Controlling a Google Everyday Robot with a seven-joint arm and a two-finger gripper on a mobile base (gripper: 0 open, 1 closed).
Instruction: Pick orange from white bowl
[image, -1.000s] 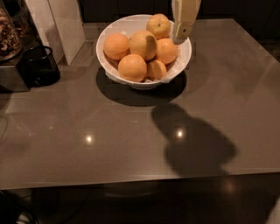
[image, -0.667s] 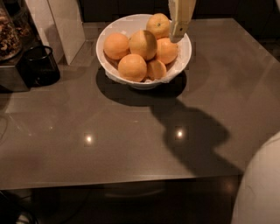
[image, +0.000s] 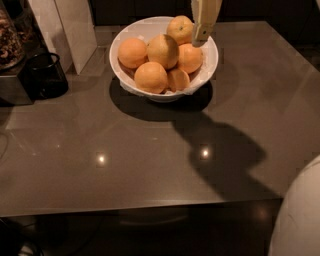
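Observation:
The white bowl (image: 142, 29) stands at the back middle of the grey table and holds several oranges. The orange (image: 163, 51), the largest and palest fruit, sits on top in the middle of the pile. Deeper-orange fruits lie around it: one at the left (image: 132, 52), one at the front (image: 151, 77), one at the right (image: 191, 58) and one at the back (image: 180, 29). My gripper (image: 200, 36) hangs from the top edge over the bowl's right side, just right of the back fruit and above the right one. It holds nothing that shows.
A small black cup (image: 46, 75) stands at the left beside a metal appliance (image: 12, 85). Pale upright boxes (image: 65, 30) stand behind the bowl's left. A white rounded robot part (image: 300, 215) fills the bottom right corner. The arm's shadow (image: 220, 155) lies on the table.
My gripper has edged slightly left over the bowl. The white robot part has come into the bottom right corner, and the shadow on the table has grown. The oranges have not moved.

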